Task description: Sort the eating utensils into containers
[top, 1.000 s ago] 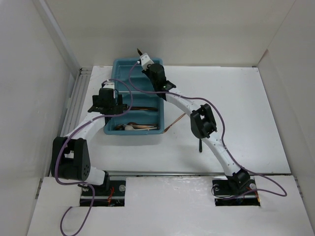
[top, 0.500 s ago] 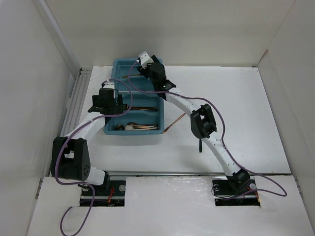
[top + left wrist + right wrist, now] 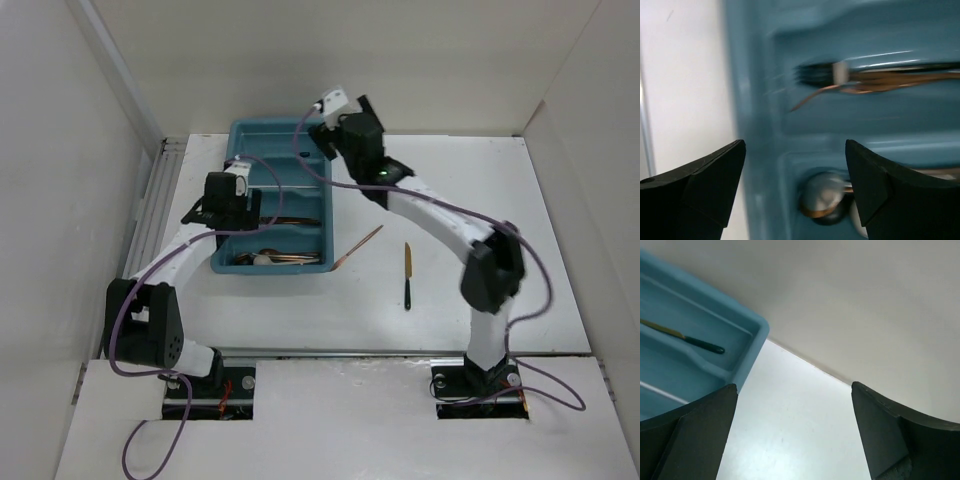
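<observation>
The teal tray (image 3: pixel 238 132) holds the containers as long compartments. My left gripper (image 3: pixel 224 212) hangs open over its near left part, nothing between the jaws (image 3: pixel 795 150). Below it lies a silver round spoon bowl (image 3: pixel 824 196), and copper forks (image 3: pixel 880 80) fill the neighbouring compartment. My right gripper (image 3: pixel 332 128) is raised beside the tray's far right corner (image 3: pixel 758 333) and stands wide open and empty (image 3: pixel 794 390). A green-handled gold piece (image 3: pixel 690 340) lies in the far compartment. On the table lie a copper utensil (image 3: pixel 359 247) and a green-handled gold knife (image 3: pixel 407 273).
White walls enclose the table on three sides; the back wall (image 3: pixel 865 300) is close behind my right gripper. A ribbed metal strip (image 3: pixel 155 200) runs along the table's left edge. Purple cables (image 3: pixel 290 175) loop over the tray.
My right gripper opened, left the green-handled piece in the far compartment, and rose to the right; its elbow swung right, uncovering the knife. The left gripper shifted slightly over the tray.
</observation>
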`<state>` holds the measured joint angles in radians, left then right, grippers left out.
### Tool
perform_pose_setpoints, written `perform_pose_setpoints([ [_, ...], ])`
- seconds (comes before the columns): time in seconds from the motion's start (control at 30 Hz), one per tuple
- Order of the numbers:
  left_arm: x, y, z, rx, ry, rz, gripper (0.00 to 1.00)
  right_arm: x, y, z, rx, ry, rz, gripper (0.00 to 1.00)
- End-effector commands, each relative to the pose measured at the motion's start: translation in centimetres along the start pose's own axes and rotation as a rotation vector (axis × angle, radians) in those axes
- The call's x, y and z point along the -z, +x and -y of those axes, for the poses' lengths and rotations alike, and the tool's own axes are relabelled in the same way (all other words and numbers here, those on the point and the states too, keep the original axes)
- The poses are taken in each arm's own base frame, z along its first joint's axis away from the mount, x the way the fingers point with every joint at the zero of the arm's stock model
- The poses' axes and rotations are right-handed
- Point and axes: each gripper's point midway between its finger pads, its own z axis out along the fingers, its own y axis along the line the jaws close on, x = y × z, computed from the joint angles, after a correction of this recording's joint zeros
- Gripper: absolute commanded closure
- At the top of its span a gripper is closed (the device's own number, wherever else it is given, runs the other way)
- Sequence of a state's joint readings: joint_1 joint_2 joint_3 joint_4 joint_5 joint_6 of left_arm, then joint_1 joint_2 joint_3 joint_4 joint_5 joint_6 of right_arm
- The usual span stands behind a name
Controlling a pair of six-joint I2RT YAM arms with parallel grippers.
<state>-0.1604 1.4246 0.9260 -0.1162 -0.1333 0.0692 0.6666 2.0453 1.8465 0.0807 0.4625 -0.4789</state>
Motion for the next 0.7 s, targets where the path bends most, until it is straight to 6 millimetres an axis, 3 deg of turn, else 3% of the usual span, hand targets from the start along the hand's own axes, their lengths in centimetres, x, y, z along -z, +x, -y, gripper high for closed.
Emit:
perform_pose_setpoints([
  [0.0,3.6,-7.1,5.5,-0.181,0.256,0.202,0.23,7.0,1.2,6.4,-0.169,0.098,-0.119,0.0],
  [0.03,4.5,-8.5,7.9,-0.234,0.317,0.232,0.23,9.4,1.3,8.2,-0.241,0.084,-0.137,0.0],
  [0.07,5.1,-9.0,9.4,-0.277,0.364,0.241,0.23,10.6,3.3,8.2,-0.395,0.074,-0.202,0.0],
  [0.13,5.8,-8.9,13.2,-0.382,0.491,0.234,0.23,13.7,11.0,8.4,-0.47,0.062,-0.44,0.0],
  [0.2,8.1,-9.0,18.0,-0.458,0.638,0.233,0.23,17.0,13.9,9.5,-0.543,0.125,-0.519,0.0],
  [0.23,8.6,-8.7,19.6,-0.48,0.679,0.223,0.23,19.3,17.7,8.3,-0.514,0.129,-0.632,0.0],
  [0.27,9.5,-7.9,22.5,-0.526,0.741,0.199,0.23,20.8,18.1,8.3,-0.562,0.146,-0.651,0.0],
  [0.33,10.7,-6.7,25.9,-0.57,0.815,0.173,0.23,23.6,20.8,8.2,-0.579,0.193,-0.736,0.0],
  [0.37,11.9,-5.2,29.2,-0.62,0.876,0.144,0.23,25.8,20.9,8.7,-0.637,0.237,-0.754,0.0],
  [0.47,13.6,-2.9,34.3,-0.632,0.967,0.069,0.22,29.5,21.3,11.1,-0.705,0.342,-0.745,0.0],
  [0.5,14.2,-1.8,37.2,-0.636,1.002,0.034,0.22,31.1,19.8,12.9,-0.764,0.384,-0.667,0.0],
  [0.57,14.8,-0.2,39.6,-0.563,1.023,-0.045,0.22,33.5,18.9,15.9,-0.838,0.517,-0.587,0.0],
  [0.6,14.1,1.7,40.5,-0.56,1.01,-0.097,0.22,35.0,18.7,16.8,-0.845,0.55,-0.569,0.0],
  [0.67,15.2,3.1,42.7,-0.556,1.011,-0.102,0.22,37.9,17.4,19.6,-0.885,0.643,-0.462,0.0],
])
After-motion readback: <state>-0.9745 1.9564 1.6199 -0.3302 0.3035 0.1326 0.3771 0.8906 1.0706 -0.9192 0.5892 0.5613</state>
